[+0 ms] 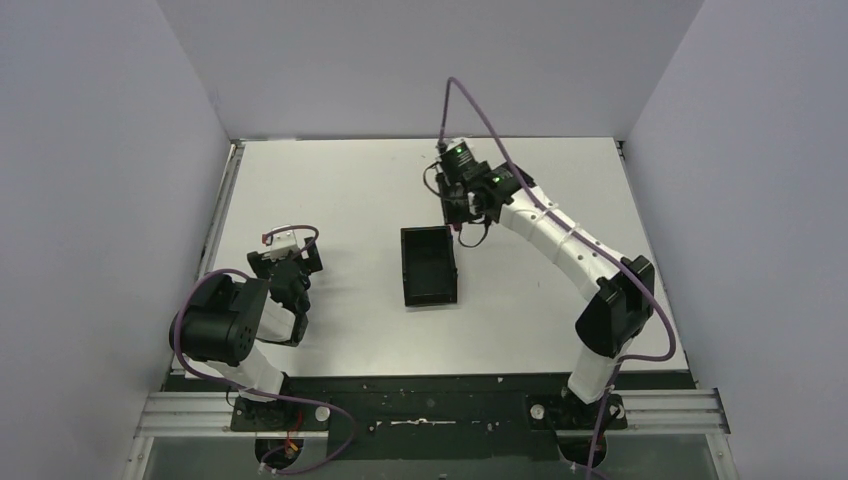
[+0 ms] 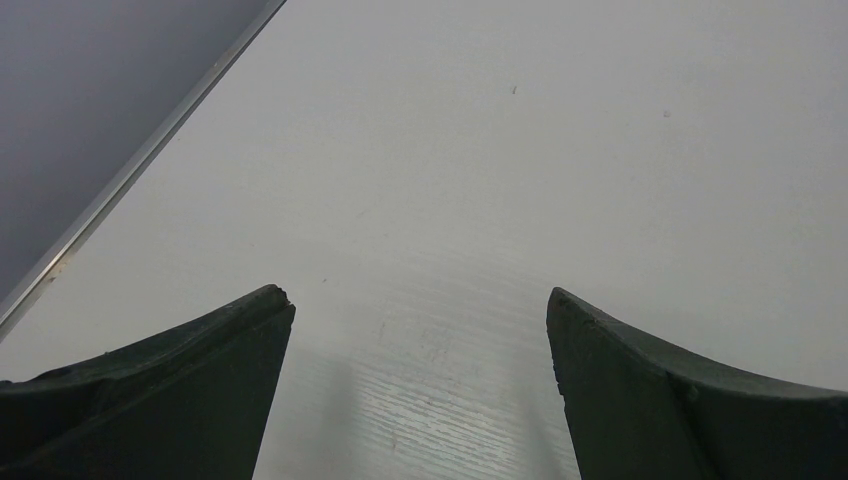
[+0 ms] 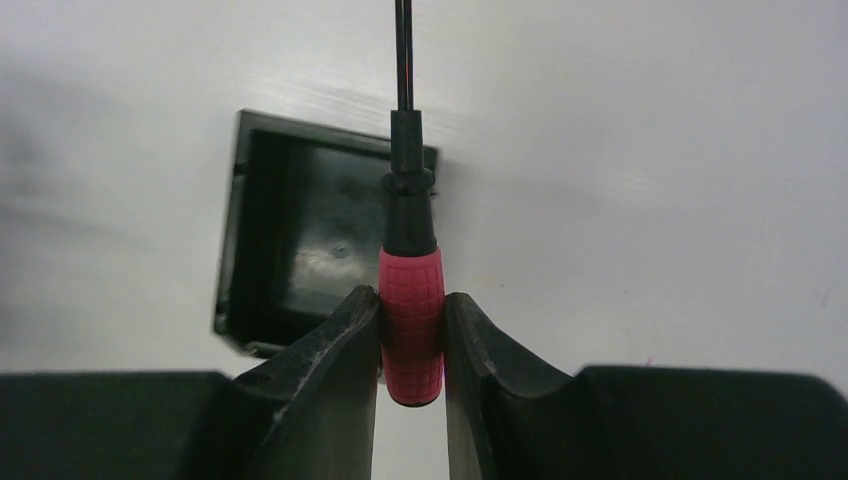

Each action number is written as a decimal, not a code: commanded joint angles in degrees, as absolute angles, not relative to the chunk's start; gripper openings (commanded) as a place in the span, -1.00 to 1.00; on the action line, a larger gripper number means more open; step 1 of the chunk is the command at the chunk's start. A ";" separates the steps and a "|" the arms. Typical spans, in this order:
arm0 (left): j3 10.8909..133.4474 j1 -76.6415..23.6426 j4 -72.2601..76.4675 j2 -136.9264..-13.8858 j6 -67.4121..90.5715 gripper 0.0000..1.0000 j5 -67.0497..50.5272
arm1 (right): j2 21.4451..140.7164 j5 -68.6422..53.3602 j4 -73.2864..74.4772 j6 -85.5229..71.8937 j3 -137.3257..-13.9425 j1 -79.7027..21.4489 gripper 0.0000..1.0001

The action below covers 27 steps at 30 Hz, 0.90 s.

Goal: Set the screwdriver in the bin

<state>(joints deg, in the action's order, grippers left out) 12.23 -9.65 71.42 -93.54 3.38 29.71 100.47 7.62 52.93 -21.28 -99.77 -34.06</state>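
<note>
My right gripper [image 3: 412, 300] is shut on the red handle of the screwdriver [image 3: 411, 310]. It holds the tool above the table, with the thin dark shaft running away from the fingers. The black open-topped bin [image 3: 290, 235] lies below and left of the tool, and the shaft's black collar overlaps the bin's right edge in the right wrist view. From the top view the right gripper [image 1: 463, 212] hangs just past the far right corner of the bin [image 1: 429, 266]. My left gripper [image 2: 420, 300] is open over bare table, far left of the bin.
The white table [image 1: 350, 190] is enclosed by grey walls on the left, back and right. A metal rail [image 2: 130, 170] runs along its left edge near the left arm [image 1: 240, 320]. A purple cable [image 1: 490, 135] loops over the right arm.
</note>
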 commanded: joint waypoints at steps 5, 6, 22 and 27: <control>12.75 -9.49 73.17 -92.60 3.25 0.95 29.49 | 98.80 7.75 45.95 -20.64 -97.10 -46.36 -0.90; 12.74 -9.44 73.19 -92.60 3.25 0.95 29.45 | 99.30 7.27 45.49 -20.31 -96.22 -46.85 -0.90; 12.74 -9.48 73.17 -92.55 3.25 0.95 29.47 | 100.00 5.69 31.77 -20.04 -75.53 -49.35 -0.89; 12.74 -9.48 73.14 -92.61 3.25 0.95 29.44 | 100.29 6.62 29.61 -19.51 -72.88 -49.31 -0.75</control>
